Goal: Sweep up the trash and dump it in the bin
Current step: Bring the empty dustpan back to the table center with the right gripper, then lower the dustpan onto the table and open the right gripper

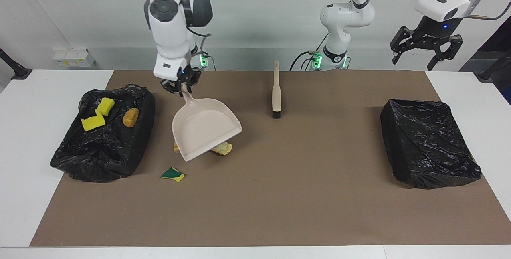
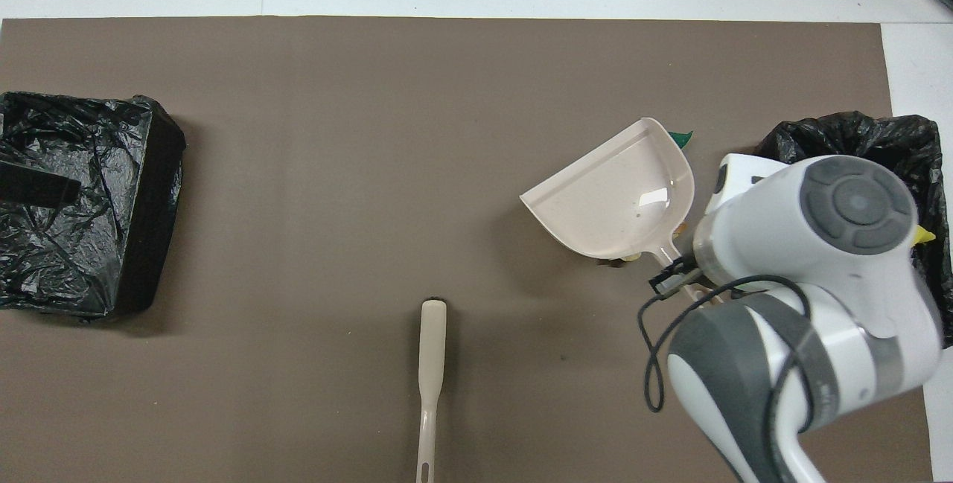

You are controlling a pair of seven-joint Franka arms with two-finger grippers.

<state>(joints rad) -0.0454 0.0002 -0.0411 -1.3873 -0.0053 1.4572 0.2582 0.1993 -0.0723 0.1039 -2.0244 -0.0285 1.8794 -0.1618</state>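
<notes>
Facing view: brown mat [image 1: 279,195] on white table [image 1: 32,131]; right tool [image 1: 180,85] pinching dustpan [image 1: 205,133]; left tool [image 1: 427,49] spread.

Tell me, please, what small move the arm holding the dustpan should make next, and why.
Probably lower the dustpan until its front lip rests on the mat beside the loose trash. The right gripper holds it by the handle, tilted in the air over those scraps, the pan is empty, and the brush lies unused while the open left gripper waits.

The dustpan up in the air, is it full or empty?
Empty. The dustpan shows only its bare inside in both views; the right gripper holds it by the handle.
</notes>
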